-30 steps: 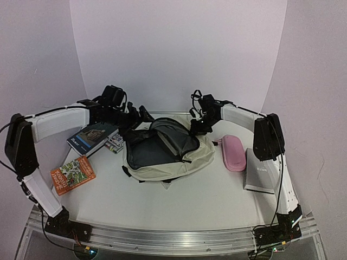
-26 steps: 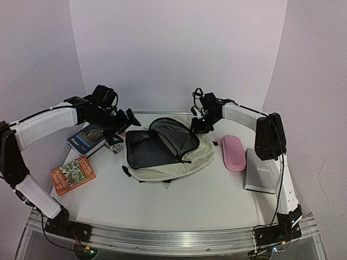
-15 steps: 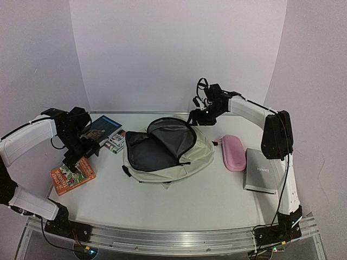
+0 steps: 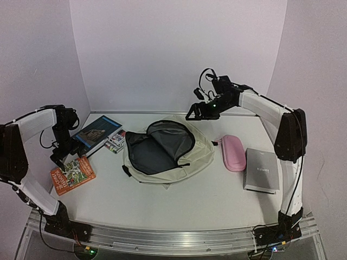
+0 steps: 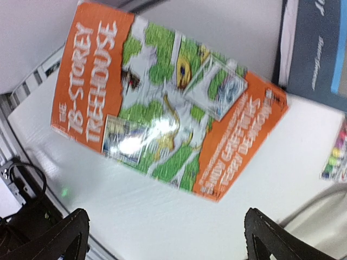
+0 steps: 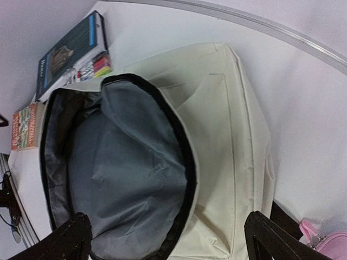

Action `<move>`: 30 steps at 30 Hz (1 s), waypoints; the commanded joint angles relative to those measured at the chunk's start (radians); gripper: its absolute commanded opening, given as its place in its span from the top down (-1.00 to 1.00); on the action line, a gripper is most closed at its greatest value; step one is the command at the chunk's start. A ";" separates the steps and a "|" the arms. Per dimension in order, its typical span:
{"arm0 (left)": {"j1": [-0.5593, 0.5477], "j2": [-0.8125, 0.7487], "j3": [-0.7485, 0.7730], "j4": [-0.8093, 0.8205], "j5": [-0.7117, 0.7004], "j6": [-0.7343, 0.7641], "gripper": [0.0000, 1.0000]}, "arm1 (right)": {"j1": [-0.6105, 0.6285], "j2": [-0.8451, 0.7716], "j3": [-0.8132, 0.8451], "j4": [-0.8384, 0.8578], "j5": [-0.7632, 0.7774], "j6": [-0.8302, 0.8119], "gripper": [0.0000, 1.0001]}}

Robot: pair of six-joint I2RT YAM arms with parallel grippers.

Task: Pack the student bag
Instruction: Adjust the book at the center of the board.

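Nearest, at 8 o'clock from the table's middle: thick orange paperback book (image 5: 162, 108) flat on the white table (image 4: 179, 211). My left gripper (image 5: 165, 241) hangs over it, fingers spread wide, nothing between them. At 4 o'clock lies a flat grey rectangular box (image 4: 262, 170), close to the right edge. Centre: the student bag (image 4: 203, 154), a big cream fabric backpack on its back, main zip undone, dark grey lining gaping toward 10 o'clock. I judge it soft and light, likely to sag and slide on the smooth top. A grip on the black-edged rim of the mouth or the top of the flap should hold it open; pinching the loose cream panel would only bunch cloth. At 3 o'clock beside the bag: a pink oval pencil case (image 4: 233, 152), near but apart. At 10 o'clock: a blue hardcover book (image 4: 97, 131), with a small pack of coloured markers (image 4: 115, 142) between it and the bag. Farthest, at 1 o'clock: my right gripper (image 4: 191, 115) is raised above the bag's far rim, fingers wide, empty. There is open room along the near strip in front of the bag. The left edge is tight by the books, and the back wall is close behind the bag.
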 commanded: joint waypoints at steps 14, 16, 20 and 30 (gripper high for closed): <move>0.159 0.262 0.147 0.181 -0.042 0.171 -0.99 | -0.003 -0.265 -0.172 0.001 -0.148 -0.117 -0.97; 0.159 0.286 0.151 0.182 -0.061 0.168 -0.99 | -0.005 -0.273 -0.179 0.000 -0.147 -0.116 -0.97; 0.160 0.346 0.159 0.182 -0.059 0.177 -0.99 | -0.004 -0.285 -0.189 -0.002 -0.143 -0.119 -0.96; 0.038 0.371 0.085 0.228 0.048 0.230 -0.99 | -0.010 -0.288 -0.188 -0.004 -0.142 -0.137 -0.97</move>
